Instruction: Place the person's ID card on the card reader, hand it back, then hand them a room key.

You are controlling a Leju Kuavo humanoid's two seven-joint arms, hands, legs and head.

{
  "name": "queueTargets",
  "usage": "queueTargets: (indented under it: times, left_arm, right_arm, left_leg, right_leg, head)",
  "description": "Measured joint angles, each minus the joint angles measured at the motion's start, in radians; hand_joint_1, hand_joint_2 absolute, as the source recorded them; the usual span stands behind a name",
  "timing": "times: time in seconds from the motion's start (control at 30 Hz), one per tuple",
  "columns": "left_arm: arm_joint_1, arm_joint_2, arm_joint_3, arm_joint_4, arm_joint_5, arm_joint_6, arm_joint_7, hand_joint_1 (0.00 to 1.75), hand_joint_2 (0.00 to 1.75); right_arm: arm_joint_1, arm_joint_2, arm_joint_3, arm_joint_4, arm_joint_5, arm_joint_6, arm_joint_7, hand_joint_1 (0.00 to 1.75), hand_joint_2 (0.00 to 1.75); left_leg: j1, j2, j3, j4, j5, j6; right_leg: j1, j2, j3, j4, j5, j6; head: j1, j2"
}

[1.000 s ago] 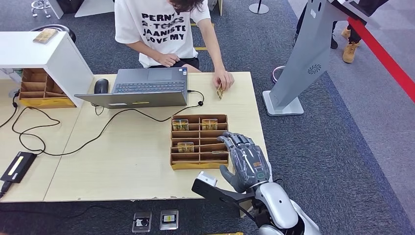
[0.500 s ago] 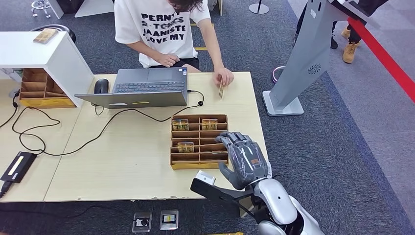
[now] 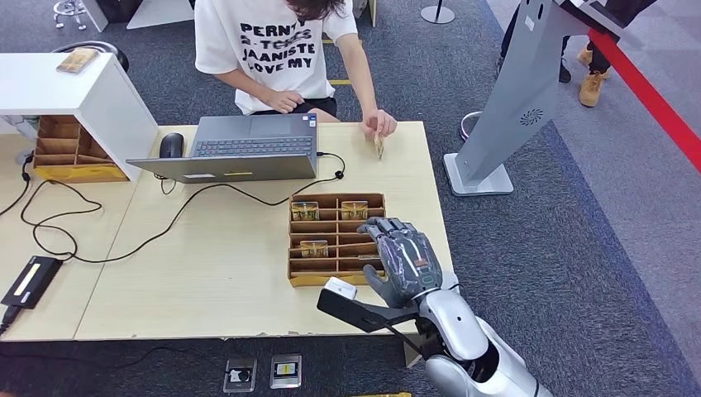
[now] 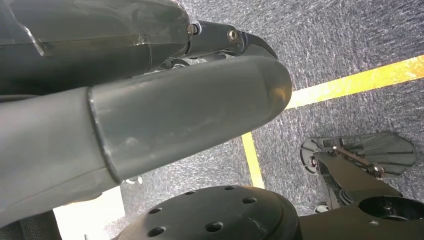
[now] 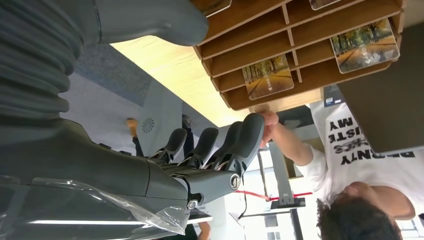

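R hand (image 3: 407, 263) is hovering at the near right corner of the tabletop (image 3: 223, 273), over the right end of the wooden card organiser (image 3: 336, 239). Its fingers (image 3: 387, 231) are spread a bit, lightly curved, gripping nothing; the thumb is pointing forward and left, toward the organiser. In the R wrist view the fingers (image 5: 215, 145) are lying side by side, extended, nothing between them and the thumb.

L hand (image 4: 150, 100) is hanging low over grey carpet w/ a yellow floor line (image 4: 345, 85); can't tell how its fingers are set, since just the thumb and one dark fingertip are showing.

The organiser is sitting flat on the tabletop w/ slotted rows. Room key cards are lying in it, each printed w/ a tree-lined autumn avenue photo, gold-green: two in the far row (image 3: 304, 210) (image 3: 354, 209), one in a middle row (image 3: 313, 248).

Further back, a black cable (image 3: 165, 227) is snaking across the tabletop to a black adapter (image 3: 31, 281) at left. An open grey laptop (image 3: 240, 149) is standing mid-tabletop, mouse (image 3: 170, 145) beside it.

At the far edge, a person in a white printed T-shirt (image 3: 277, 50) is holding the ID card (image 3: 379, 146) on edge against the tabletop w/ one hand (image 3: 379, 124), well apart from the R hand. The card is small, tan-gold; detail too small to tell.
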Motion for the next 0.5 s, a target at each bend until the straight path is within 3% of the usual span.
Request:
queueTargets:
  times: [0.5]
  left_arm:
    - [0.000, 0.000, 0.000, 0.000, 0.004, 0.007, 0.000, 0.00, 0.00]
  right_arm:
    - [-0.048, 0.023, 0.031, 0.131, -0.002, 0.002, 0.009, 0.69, 1.75]
  left_leg:
    - [0.000, 0.000, 0.000, 0.000, 0.000, 0.000]
  right_leg:
    - [0.000, 0.000, 0.000, 0.000, 0.000, 0.000]
  head:
    - [0.000, 0.000]
